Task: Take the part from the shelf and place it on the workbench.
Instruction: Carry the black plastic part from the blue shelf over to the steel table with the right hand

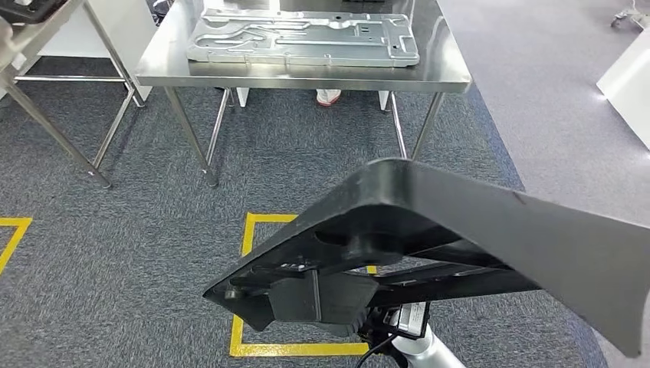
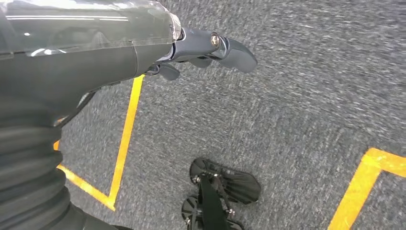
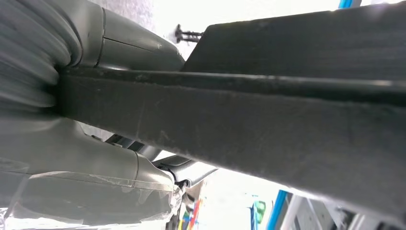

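Note:
The part (image 1: 475,230) is a big flat black plastic panel with ribs on its underside, hanging tilted across the lower right of the head view. My right hand (image 3: 95,163) grips its edge, and the part (image 3: 268,124) runs as a dark bar between the thumb and the fingers. The steel workbench (image 1: 169,54) stands ahead across the carpet, some way beyond the part. My left hand (image 2: 206,50) hangs over the carpet, holding nothing, its fingers loosely apart.
A silver stamped metal plate (image 1: 303,37) covers much of the workbench top. A yellow tape square (image 1: 249,253) marks the carpet in front of me. A second steel-legged table (image 1: 46,92) stands at the left. A person's shoe (image 1: 328,96) shows under the bench.

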{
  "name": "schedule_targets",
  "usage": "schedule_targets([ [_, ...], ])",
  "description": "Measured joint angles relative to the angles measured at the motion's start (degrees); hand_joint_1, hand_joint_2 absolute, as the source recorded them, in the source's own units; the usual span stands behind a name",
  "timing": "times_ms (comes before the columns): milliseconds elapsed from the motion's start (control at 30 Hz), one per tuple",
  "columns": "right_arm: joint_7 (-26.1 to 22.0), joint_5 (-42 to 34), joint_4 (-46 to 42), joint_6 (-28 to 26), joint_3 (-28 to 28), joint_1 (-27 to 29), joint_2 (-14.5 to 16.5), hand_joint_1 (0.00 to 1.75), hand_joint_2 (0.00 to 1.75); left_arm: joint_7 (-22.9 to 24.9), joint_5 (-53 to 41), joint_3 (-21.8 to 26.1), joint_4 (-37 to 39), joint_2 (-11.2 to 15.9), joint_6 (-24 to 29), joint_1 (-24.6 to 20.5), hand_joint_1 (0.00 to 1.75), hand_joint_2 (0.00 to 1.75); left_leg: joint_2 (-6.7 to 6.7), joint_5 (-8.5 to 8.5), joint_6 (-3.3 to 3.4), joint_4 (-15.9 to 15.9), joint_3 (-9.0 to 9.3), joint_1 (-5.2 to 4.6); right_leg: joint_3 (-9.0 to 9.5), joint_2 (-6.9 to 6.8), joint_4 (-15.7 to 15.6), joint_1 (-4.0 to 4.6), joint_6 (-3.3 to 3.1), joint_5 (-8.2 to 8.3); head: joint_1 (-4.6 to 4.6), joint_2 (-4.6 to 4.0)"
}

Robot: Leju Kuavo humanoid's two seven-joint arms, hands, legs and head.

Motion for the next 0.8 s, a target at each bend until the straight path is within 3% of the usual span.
schedule_targets([
  [33,-0.05,0.31,-0.08,-0.14,0.0,0.16,0.01,1.75,1.75,-0.13,0.06,0.01,0.0,0.02,-0.21,-0.03,0.0,1.75,0.28,-0.11,-0.3,-0.03,0.1,0.0,0.09,0.63,-0.28,-0.21,-0.17,0.23,0.0,0.0],
  [100,-0.32,1.25,-0.31,-0.55,0.0,0.44,0.01,1.75,1.75,-0.33,0.21,0.01,0.0,0.13,-0.87,-0.11,0.0,1.75,-1.29,-1.42,-0.88,1.58,-0.33,0.07,0.49,1.58,-0.96,-0.75,-0.58,0.7,-0.01,0.0],
  [167,-0.67,2.19,-0.47,-0.87,0.0,0.62,0.03,1.75,1.75,-0.45,0.44,0.01,0.0,0.22,-1.59,-0.05,0.0,1.75,-3.88,-4.72,-1.3,7.64,-3.02,0.27,0.72,2.32,-1.27,-0.98,-0.94,0.86,-0.01,0.0],
  [200,-0.8,2.59,-0.47,-0.93,0.0,0.78,0.03,1.75,1.75,-0.47,0.55,0.01,0.0,0.24,-1.87,0.06,0.0,1.75,-4.46,-6.41,-1.45,11.6,-4.97,0.34,0.72,2.7,-1.22,-0.95,-1.08,0.83,-0.01,0.0],
  [233,-0.91,2.89,-0.46,-0.96,0.0,0.99,0.02,1.75,1.75,-0.48,0.63,0.01,0.0,0.27,-2.05,0.19,0.0,1.75,-4.69,-7.34,-1.59,14.74,-6.63,0.39,0.73,3.12,-1.16,-0.92,-1.13,0.76,-0.01,0.0],
  [267,-1.01,3.09,-0.46,-0.97,0.0,1.19,0.0,1.75,1.75,-0.48,0.69,0.02,0.0,0.31,-2.16,0.29,0.0,1.75,-4.75,-7.13,-1.69,16.02,-7.47,0.42,0.75,3.54,-1.06,-0.91,-1.11,0.67,-0.01,0.0],
  [300,-1.13,3.21,-0.46,-0.97,0.0,1.34,-0.01,1.75,1.75,-0.5,0.68,0.02,0.0,0.36,-2.25,0.33,0.0,1.75,-4.75,-5.76,-1.75,14.96,-7.22,0.46,0.8,3.92,-0.89,-0.95,-1.04,0.54,-0.01,0.0],
  [367,-1.45,3.34,-0.46,-0.97,-0.01,1.46,-0.04,1.75,1.75,-0.64,0.59,0.02,0.0,0.49,-2.45,0.3,0.0,1.75,-4.81,-1.53,-1.71,7.69,-4.15,0.59,0.93,4.48,-0.38,-1.05,-0.7,0.09,-0.01,0.0],
  [433,-1.84,3.39,-0.45,-1.04,-0.08,1.51,-0.12,1.75,1.75,-0.85,0.51,0.01,0.0,0.59,-2.59,0.17,0.0,1.75,-4.99,0.48,-1.24,1.86,-1.55,0.53,0.79,4.82,0.26,-0.91,-0.19,-0.39,-0.01,0.0],
  [533,-2.1,3.41,-0.45,-1.21,-0.25,1.66,-0.29,1.75,1.75,-1.03,0.42,0.01,0.0,0.62,-2.67,0.08,0.0,1.75,-5.11,0.46,-0.09,0.72,-1.19,0.34,0.58,4.98,0.4,-0.82,0.65,-0.59,-0.01,0.0],
  [600,-2.34,3.42,-0.45,-1.33,-0.39,1.71,-0.39,1.75,1.75,-1.11,0.33,0.01,0.0,0.62,-2.72,0.02,0.0,1.75,-5.06,0.63,0.6,0.34,-0.97,0.43,0.08,4.68,1.74,-0.96,1.35,-1.62,0.0,0.0],
  [667,-2.62,3.43,-0.44,-1.43,-0.56,1.73,-0.45,1.75,1.75,-1.15,0.28,0.01,0.0,0.64,-2.74,-0.03,0.0,1.75,-5.0,0.67,1.07,0.08,-0.79,0.51,-2.6,4.3,7.23,-1.21,1.97,-4.54,0.0,0.0],
  [733,-2.74,3.43,-0.4,-1.41,-0.63,1.79,-0.5,1.75,1.75,-1.15,0.28,0.02,0.0,0.72,-2.74,-0.02,0.0,1.75,-4.94,0.52,1.27,0.07,-0.76,0.45,-6.75,4.15,14.7,-1.45,2.35,-7.26,-0.01,0.0],
  [767,-2.74,3.44,-0.38,-1.37,-0.64,1.82,-0.51,1.75,1.75,-1.15,0.29,0.02,0.0,0.76,-2.76,0.0,0.0,1.75,-4.92,0.41,1.29,0.08,-0.67,0.43,-8.02,4.1,16.57,-1.53,2.43,-7.26,-0.01,0.0],
  [800,-2.73,3.46,-0.37,-1.34,-0.65,1.84,-0.52,1.75,1.75,-1.16,0.29,0.02,0.0,0.79,-2.8,0.0,0.0,1.75,-4.93,0.28,1.26,0.09,-0.5,0.42,-8.21,4.03,16.27,-1.57,2.41,-6.13,-0.01,0.0],
])
